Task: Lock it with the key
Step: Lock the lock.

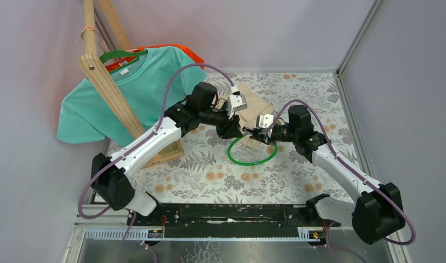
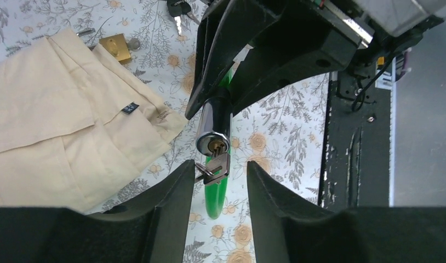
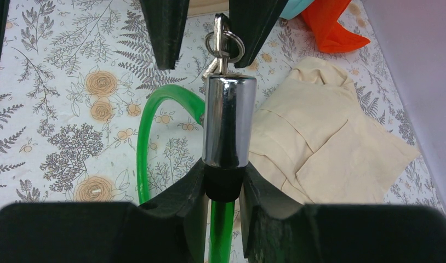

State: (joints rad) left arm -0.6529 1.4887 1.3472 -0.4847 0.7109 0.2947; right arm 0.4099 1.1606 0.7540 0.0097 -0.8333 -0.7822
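Note:
My right gripper [image 3: 225, 176] is shut on the black collar of a chrome lock cylinder [image 3: 227, 120] with a green cable [image 1: 252, 159] looped on the table. It holds the cylinder above the table, keyhole end facing my left gripper [image 2: 221, 169]. A metal key [image 2: 216, 166] with a ring sits in the keyhole [image 2: 212, 145]. My left gripper is open, its fingers [image 2: 174, 189] on either side of the key head. The left finger is close to the key ring. In the top view both grippers [image 1: 251, 133] meet at the table's middle.
A folded beige cloth [image 2: 62, 120] lies beside the lock. A brass padlock [image 2: 115, 46] and a black-headed key [image 2: 179, 8] lie beyond it. A teal shirt [image 1: 127, 93] hangs on a wooden stand [image 1: 108, 82] at the back left. An orange shirt hangs behind it.

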